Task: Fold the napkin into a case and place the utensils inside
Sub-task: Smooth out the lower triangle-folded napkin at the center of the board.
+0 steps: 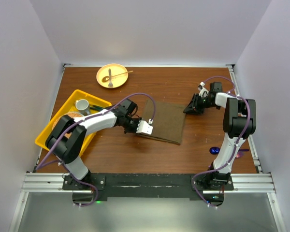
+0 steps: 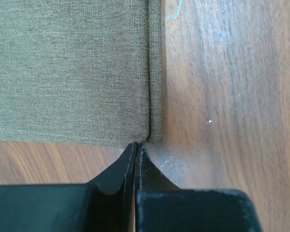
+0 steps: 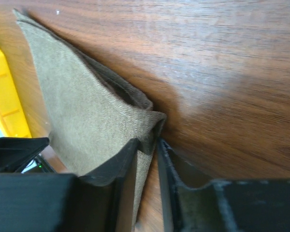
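Observation:
The olive-brown napkin (image 1: 165, 121) lies folded in the middle of the table. My left gripper (image 1: 145, 127) is at its near left corner. In the left wrist view the jaws (image 2: 137, 145) are shut, with their tips touching the hem of the napkin (image 2: 72, 72) where a fold line ends. No cloth shows between them. My right gripper (image 1: 193, 106) is at the far right corner. In the right wrist view it (image 3: 147, 142) is slightly open around a raised fold of the napkin (image 3: 87, 111). A blue-purple spoon (image 1: 214, 150) lies near the right arm. A slim utensil (image 1: 118, 74) lies on the yellow plate (image 1: 104, 82).
A yellow bin (image 1: 48, 136) holding a white cup (image 1: 82, 105) stands at the left, under my left arm. Its edge shows in the right wrist view (image 3: 5, 92). The plate is at the back left. White walls close in the table.

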Robot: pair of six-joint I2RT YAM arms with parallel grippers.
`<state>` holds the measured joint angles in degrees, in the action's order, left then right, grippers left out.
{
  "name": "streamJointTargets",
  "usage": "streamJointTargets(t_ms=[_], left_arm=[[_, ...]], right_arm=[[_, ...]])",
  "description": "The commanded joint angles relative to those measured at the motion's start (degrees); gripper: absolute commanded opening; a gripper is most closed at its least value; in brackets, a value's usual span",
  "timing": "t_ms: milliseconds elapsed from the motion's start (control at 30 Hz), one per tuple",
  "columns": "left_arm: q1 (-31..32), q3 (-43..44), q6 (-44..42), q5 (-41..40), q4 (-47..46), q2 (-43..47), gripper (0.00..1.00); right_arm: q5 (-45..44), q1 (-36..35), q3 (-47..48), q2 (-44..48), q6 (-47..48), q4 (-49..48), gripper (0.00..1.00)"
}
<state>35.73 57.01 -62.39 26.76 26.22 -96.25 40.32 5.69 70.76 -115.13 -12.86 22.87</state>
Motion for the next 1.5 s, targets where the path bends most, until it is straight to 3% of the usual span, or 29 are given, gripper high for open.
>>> streamJointTargets(t_ms=[0, 367, 767, 833, 867, 900, 967, 1033, 1133, 1300, 1333, 1467], left_arm=[[0.2, 1.8, -2.3, 1.4, 1.5, 4.5, 0.0], [1.3, 1.0, -3.3, 3.6, 5.5, 5.8, 0.0], [4.5, -6.5, -4.5, -1.1, -1.8, 1.3, 0.0], [4.6, -6.7, -4.8, -2.1, -1.5, 0.4, 0.03], [4.5, -6.4, -4.8, -2.8, -1.2, -0.1, 0.1], [4.5, -6.1, -3.9, -3.0, -0.8, -0.1, 0.24], [3.0, -4.7, -2.6, -1.1, 0.8, 1.7, 0.33], [-0.3, -1.8, -0.2, 4.6, 4.1, 3.7, 0.4], [-3.5, 4.0, 4.0, 9.1, 8.2, 5.8, 0.41], [-4.1, 10.0, 14.5, 14.5, 4.1, 5.2, 0.39], [-3.6, 10.8, 16.3, 14.9, 0.5, 4.5, 0.39], [-1.0, 14.1, 20.4, 14.0, -2.5, -3.1, 0.34]], right_arm=[[-1.7, 0.4, 1.4, -1.6, -0.2, 0.6, 0.31], [-1.6, 0.5, 0.9, -2.4, -1.9, -0.3, 0.38], [-0.9, 0.5, 0.4, -3.6, -4.6, -1.8, 0.39], [-0.7, 0.5, 0.3, -4.0, -5.0, -2.1, 0.34], [-0.7, 0.5, 0.2, -4.0, -5.0, -2.6, 0.21], [-0.7, 0.5, 0.1, -4.0, -4.6, -2.5, 0.14], [-0.3, 0.5, -0.4, -3.5, -3.4, -2.3, 0.0], [-0.1, 0.5, -0.6, -2.6, -1.4, -0.9, 0.0], [0.6, 0.5, -2.2, -1.4, 0.6, 0.6, 0.0], [1.1, 0.5, -4.4, 0.3, 3.6, 4.2, 0.0], [1.0, 0.5, -4.1, 0.3, 4.9, 5.1, 0.11], [1.6, 3.2, -1.0, 1.0, 5.3, 6.9, 0.33]])
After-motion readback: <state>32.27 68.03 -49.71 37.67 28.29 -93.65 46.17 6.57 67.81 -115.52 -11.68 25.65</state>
